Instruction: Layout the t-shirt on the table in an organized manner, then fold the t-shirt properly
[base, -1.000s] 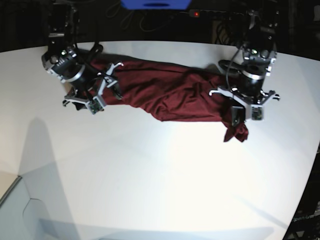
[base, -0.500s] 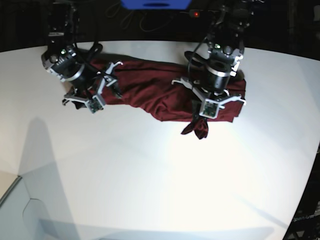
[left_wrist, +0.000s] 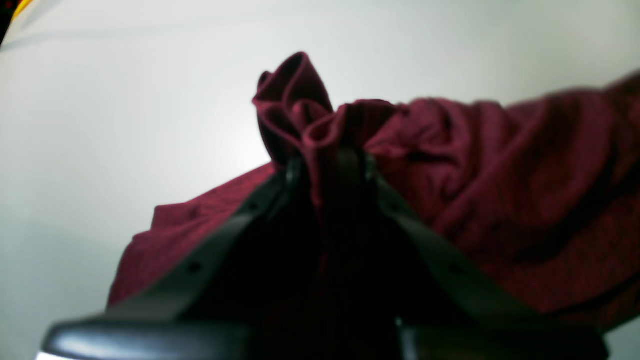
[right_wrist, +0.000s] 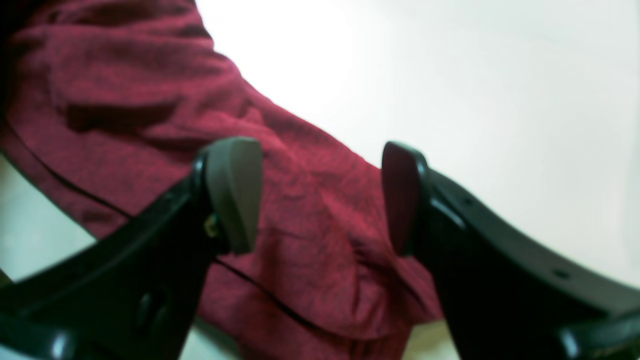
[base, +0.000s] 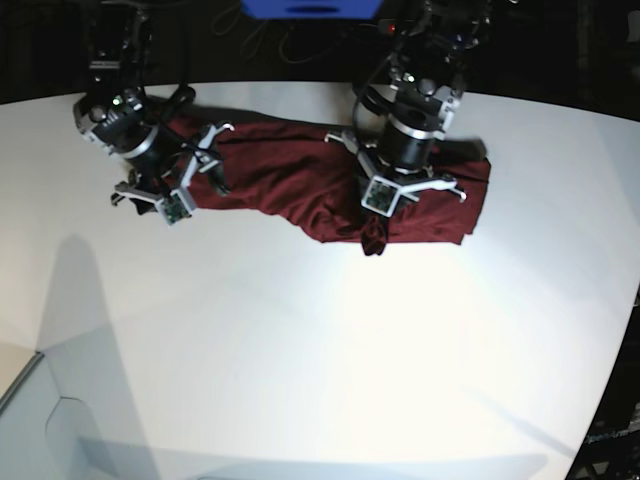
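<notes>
Up near the far edge of the table (base: 300, 380), the left gripper (base: 376, 222) is pinching a bunched corner of the t-shirt (base: 290, 185), probably to drag it flat, while the right gripper (base: 190, 172) hovers wide open over the other end.

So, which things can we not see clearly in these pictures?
- Left gripper fingertips, left wrist view: buried in bunched t-shirt, blurred.
- Shirt's sleeves and collar, base view: lost in folds, partly under both arms.
- Right gripper, right wrist view: open; blur hides whether it touches the cloth.
</notes>
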